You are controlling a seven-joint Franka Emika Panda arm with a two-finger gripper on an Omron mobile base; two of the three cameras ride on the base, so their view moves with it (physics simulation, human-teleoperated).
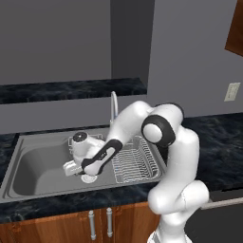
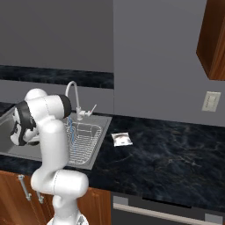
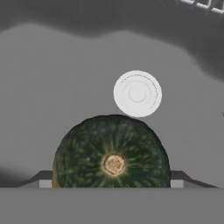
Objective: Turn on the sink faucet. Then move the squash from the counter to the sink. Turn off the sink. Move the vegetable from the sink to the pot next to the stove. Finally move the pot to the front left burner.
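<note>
Holding the squash [image 3: 111, 153] between closed jaws, the gripper [image 1: 76, 167] hangs over the sink [image 1: 33, 163] drain [image 3: 137, 93], seemingly for release.

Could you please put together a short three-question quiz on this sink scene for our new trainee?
1. True or false: the squash sits between the fingertips over the sink floor.
2. In the hand view, what round white thing lies beyond the squash? A) a plate B) the drain C) a pot lid
3. Fill in: on the counter to the right of the sink lies a small ____.

Key
1. True: the gripper is down in the basin, and the squash fills the space between the tips.
2. B
3. packet; what it contains cannot be told.
</note>
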